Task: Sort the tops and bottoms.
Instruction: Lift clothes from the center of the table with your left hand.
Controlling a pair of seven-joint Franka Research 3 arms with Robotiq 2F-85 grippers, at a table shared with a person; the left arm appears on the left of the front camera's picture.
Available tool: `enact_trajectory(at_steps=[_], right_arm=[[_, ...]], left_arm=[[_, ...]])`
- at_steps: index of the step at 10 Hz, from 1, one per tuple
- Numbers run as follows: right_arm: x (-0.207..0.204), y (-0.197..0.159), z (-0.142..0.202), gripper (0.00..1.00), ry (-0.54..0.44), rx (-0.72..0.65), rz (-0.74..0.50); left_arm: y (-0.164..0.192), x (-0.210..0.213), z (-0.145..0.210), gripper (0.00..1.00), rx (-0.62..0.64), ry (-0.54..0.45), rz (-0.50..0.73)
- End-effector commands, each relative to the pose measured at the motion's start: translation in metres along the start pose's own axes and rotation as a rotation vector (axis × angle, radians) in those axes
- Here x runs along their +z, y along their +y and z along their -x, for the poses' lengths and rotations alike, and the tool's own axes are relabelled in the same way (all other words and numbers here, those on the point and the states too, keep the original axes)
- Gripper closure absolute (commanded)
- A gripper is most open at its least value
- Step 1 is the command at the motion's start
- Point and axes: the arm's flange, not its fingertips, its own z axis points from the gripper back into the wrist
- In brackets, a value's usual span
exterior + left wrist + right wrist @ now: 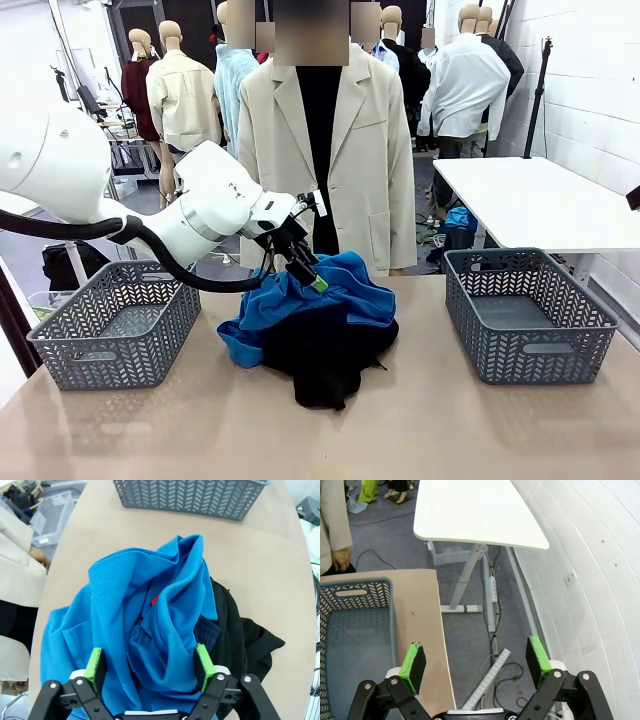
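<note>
Beige table in the front view carries 2 grey baskets, the left basket [150, 340] at the lower left and the right basket [520, 355] at the lower right, with a heap of clothes between them in the middle. On top lies a blue polo shirt [335, 295], over a black garment [325, 355]. The left gripper [305, 268] hangs just above the blue cloth, and a person [320, 140] stands behind the table. From the left wrist view, its 2 green pads [95, 662] are spread apart on either side of a raised blue fold, holding nothing. I judge the step is the grasp of the top; next it must descend, close on this fold alone and lift it free of the black piece. From the right wrist view, the right gripper [476, 662] is also spread and holds nothing, above the floor beside the table edge. Most of the black garment is hidden, so its kind is unclear.
</note>
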Motion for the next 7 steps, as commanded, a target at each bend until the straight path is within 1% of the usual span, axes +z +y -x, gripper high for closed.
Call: enact_trajectory(at_steps=[1,2,3,7], right_arm=[[-0.0003,0.0013,0.0001,0.0,0.002,0.017,0.002],[-0.0003,0.0013,0.0001,0.0,0.002,0.017,0.002],[-0.0003,0.0013,0.0001,0.0,0.002,0.017,0.002],[-0.0003,0.0013,0.0001,0.0,0.002,0.017,0.002]], left_arm=[[0.0059,0.0066,-0.0006,0.64,-0.015,-0.002,0.031],[0.005,0.0089,-0.0019,0.84,-0.017,-0.001,0.03],[0.0041,0.0101,-0.0033,1.0,-0.02,-0.001,0.033],[0.0017,0.0121,-0.0033,1.0,-0.009,-0.007,0.048]])
